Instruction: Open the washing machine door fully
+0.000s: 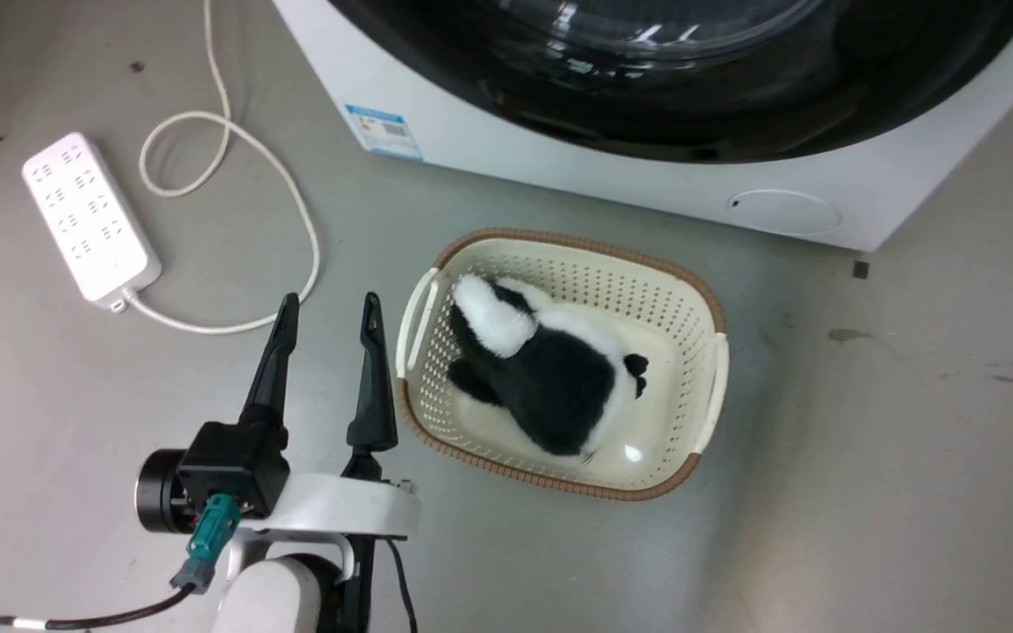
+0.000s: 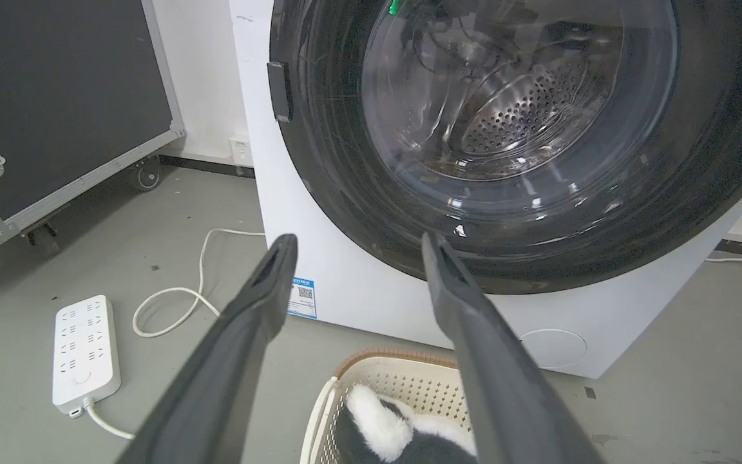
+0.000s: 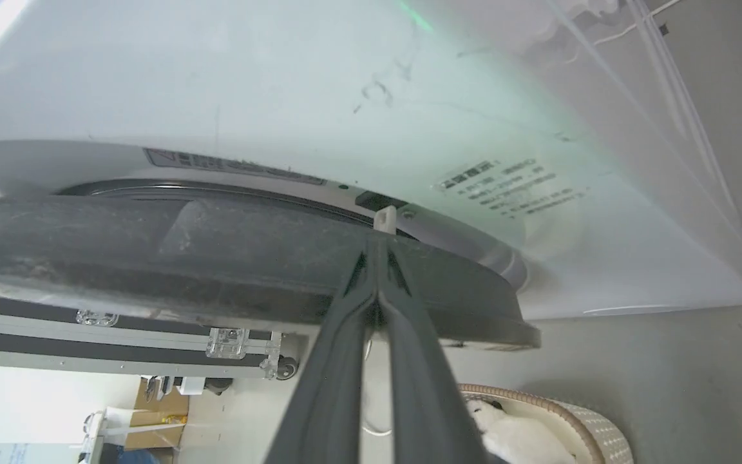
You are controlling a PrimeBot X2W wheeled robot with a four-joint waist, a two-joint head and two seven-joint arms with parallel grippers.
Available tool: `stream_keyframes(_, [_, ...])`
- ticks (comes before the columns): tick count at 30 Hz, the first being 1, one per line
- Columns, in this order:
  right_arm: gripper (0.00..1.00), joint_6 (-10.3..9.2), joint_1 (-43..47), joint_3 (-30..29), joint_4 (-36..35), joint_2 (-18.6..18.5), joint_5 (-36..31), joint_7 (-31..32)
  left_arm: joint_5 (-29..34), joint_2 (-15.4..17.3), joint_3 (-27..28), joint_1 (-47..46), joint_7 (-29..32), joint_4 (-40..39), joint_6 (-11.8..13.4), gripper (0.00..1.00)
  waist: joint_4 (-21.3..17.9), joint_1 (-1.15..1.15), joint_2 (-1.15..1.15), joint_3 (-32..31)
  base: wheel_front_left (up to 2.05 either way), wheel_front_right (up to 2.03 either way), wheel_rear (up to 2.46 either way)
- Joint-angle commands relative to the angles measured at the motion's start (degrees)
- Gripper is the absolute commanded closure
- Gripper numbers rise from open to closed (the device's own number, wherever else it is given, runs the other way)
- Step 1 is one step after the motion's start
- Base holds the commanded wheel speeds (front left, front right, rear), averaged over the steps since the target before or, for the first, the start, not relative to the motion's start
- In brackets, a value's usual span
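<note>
Right claw [image 3: 377,240] is up at the machine, its two long dark fingers pressed tight together. It's clenched, tips right against the edge of the large round washing machine door [image 3: 216,258], the one with the wide glossy black rim and bulging clear glass centre. Whether anything is nipped between those tips, I cannot tell. Just past them a small white tab [image 3: 384,218] pokes up beside the rim. From this wrist view the rim shows edge-on, lying close along the white washing machine [image 3: 248,96]. How wide the gap is, I cannot tell.

Over to the left claw [image 1: 331,301]: released, fingers spread well apart, nothing between them. It hovers over the grey floor [image 1: 867,440] and points toward the machine. In its own wrist view the door spans nearly the whole width of the machine's front. A perforated steel drum shows through the glass, and a dark rectangular fitting [image 2: 279,90] sits on the rim's left side there.

Down on the floor, just in front of the machine, is a cream perforated plastic basket [image 1: 577,242] with a brown woven rim. In it lies a black-and-white plush toy [image 1: 559,378]. Further left is a white power strip [image 1: 89,215], its white cord [image 1: 295,202] looping across the floor. A blue sticker [image 1: 383,132] sits low on the machine's front. A black flight case [image 2: 55,96] with metal edging, on castors, stands off to the side.
</note>
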Motion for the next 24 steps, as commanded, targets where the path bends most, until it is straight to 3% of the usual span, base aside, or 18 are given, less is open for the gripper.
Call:
stream_keyframes(1, [1.00, -0.02, -3.1, -1.4, 2.4, -0.9, 1.4, 1.5, -0.5, 0.1, -0.6, -1.2, -0.9, -0.5, 0.5, 0.00, 0.7, 0.00, 0.00, 0.7, 0.00, 0.00, 0.00])
stream_keyframes(14, [1.00, -0.03, -12.9, -7.3, 11.4, -2.3, 3.6, 8.9, -1.8, 0.1, -1.9, -2.7, -2.4, -1.4, 2.1, 0.00, 2.9, 0.00, 0.00, 3.3, 0.00, 0.00, 0.00])
stream_keyframes(24, [1.00, -0.03, -9.4, -11.6, 15.2, -1.9, 6.0, 17.0, -3.1, 0.1, -2.0, -2.3, -3.6, -0.5, 2.6, 0.00, 4.0, 0.00, 0.00, -0.1, 0.00, 0.00, 0.00])
